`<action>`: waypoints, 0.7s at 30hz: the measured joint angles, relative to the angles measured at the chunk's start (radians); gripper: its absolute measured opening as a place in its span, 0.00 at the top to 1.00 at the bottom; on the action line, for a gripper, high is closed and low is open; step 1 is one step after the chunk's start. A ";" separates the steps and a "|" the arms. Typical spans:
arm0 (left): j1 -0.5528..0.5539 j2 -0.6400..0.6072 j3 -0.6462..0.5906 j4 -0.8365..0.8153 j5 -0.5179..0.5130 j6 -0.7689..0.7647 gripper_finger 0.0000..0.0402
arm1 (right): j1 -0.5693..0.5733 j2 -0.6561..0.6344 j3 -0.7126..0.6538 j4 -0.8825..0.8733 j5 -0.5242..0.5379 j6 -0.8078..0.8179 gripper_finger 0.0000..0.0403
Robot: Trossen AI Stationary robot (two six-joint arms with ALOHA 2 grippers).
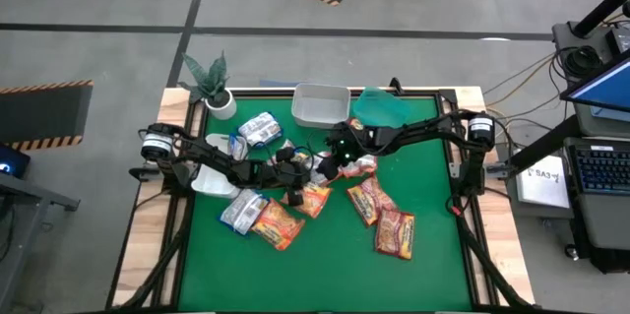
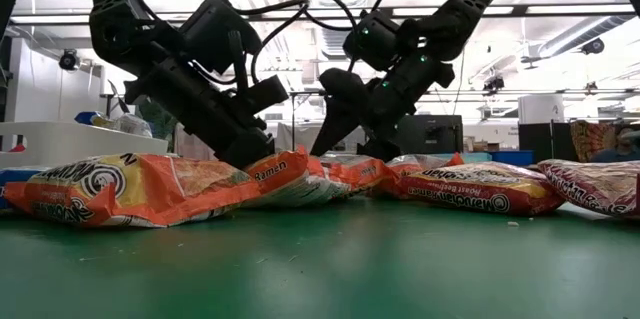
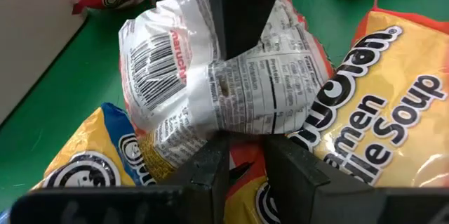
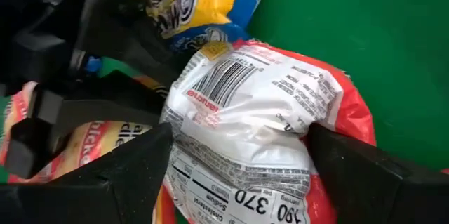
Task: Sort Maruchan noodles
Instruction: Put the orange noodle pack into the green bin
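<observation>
While most crinkly plastic Maruchan noodle packets [image 1: 394,232] lie loose mid-table on the green mat [image 1: 433,275], sorting looks barely begun. Left gripper [image 3: 242,161] pinches an upturned white-backed packet [image 3: 210,90] in the central pile, fingers narrow. Right gripper [image 4: 238,161] straddles a red-edged packet [image 4: 266,119], jaws wide, not yet closed. White tub [image 1: 320,104] at the far edge looks empty.

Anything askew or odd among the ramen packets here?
Yes: the crinkly plastic ramen packets lie jumbled mid-table, some overlapping, and one orange-edged packet lies white barcode side up between the right pincer's fingers. No tear or spill shows.
</observation>
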 joint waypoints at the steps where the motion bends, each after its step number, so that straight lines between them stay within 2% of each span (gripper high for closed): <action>1: 0.000 0.000 0.000 0.001 0.000 0.000 0.81 | 0.000 0.000 0.000 0.005 -0.007 0.000 0.21; 5: 0.000 0.000 0.000 0.005 0.000 0.000 0.81 | 0.008 -0.001 0.000 0.014 -0.015 -0.006 0.32; 15: 0.001 -0.011 -0.002 0.003 -0.003 0.010 0.81 | 0.009 -0.014 0.000 0.009 -0.033 -0.016 0.78; 18: 0.002 -0.045 -0.005 -0.018 -0.006 0.026 0.81 | 0.010 -0.035 0.000 -0.003 -0.037 -0.020 0.86; 21: 0.002 -0.102 -0.017 -0.022 -0.008 0.055 0.81 | 0.011 -0.068 -0.001 -0.018 -0.035 -0.022 0.89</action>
